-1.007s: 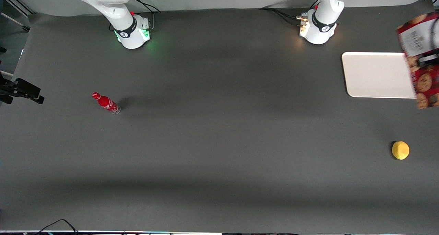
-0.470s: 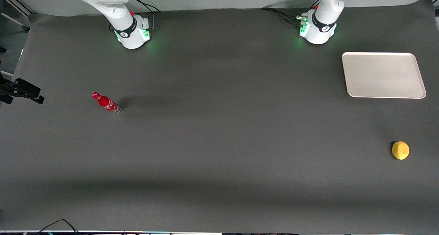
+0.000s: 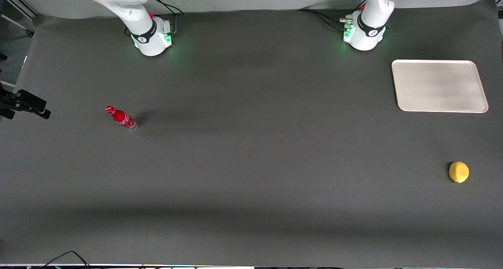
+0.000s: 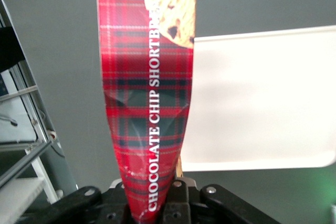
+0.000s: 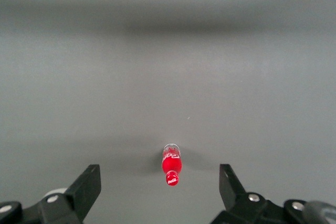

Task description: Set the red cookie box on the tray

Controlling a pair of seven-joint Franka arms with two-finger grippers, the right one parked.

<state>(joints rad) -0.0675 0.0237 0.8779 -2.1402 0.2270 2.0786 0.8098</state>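
Observation:
In the left wrist view my gripper (image 4: 152,206) is shut on one end of the red cookie box (image 4: 147,77). The box is red tartan with white "CHOCOLATE CHIP SHORTBREAD" lettering and a cookie picture at its free end, and it is creased where the jaws pinch it. It hangs in the air above the dark table, beside one edge of the cream tray (image 4: 262,98). In the front view the tray (image 3: 439,86) lies bare at the working arm's end of the table. Neither the gripper nor the box shows in that view.
A yellow lemon (image 3: 459,172) lies nearer the front camera than the tray. A small red bottle (image 3: 121,118) stands toward the parked arm's end of the table. A metal frame (image 4: 21,129) stands off the table edge beside the held box.
One second ago the held box overlapped the tray's outer edge in the front view. It has since moved out of that view, and the whole tray shows.

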